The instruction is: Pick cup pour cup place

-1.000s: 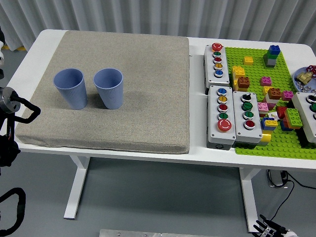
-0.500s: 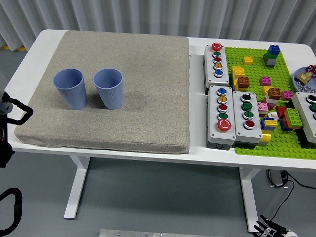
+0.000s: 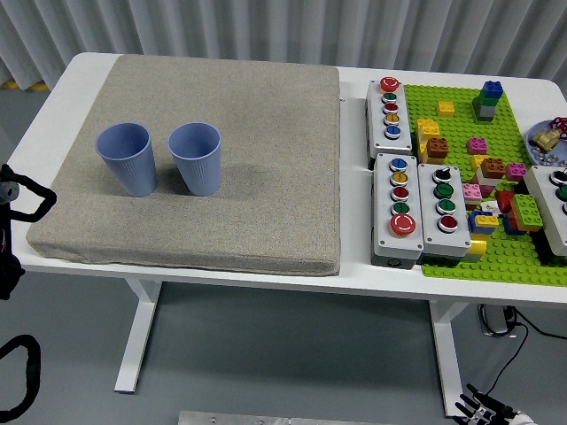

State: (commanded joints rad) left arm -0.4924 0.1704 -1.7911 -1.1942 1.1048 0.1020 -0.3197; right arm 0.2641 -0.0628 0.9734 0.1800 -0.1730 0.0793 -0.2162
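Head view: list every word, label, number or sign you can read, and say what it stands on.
No text is readable anywhere.
The two blue cups: plain, no print visible.
The button boxes: only coloured buttons; any marks are too small to read.
The grey mat and green baseplate: no writing shows.

— What shows of the left arm (image 3: 11, 230) at nine o'clock?
— Black links, looping black cable, a grey metal piece.
— And at five o'clock?
— Right hand (image 3: 489, 411): thin black-and-white fingertips.
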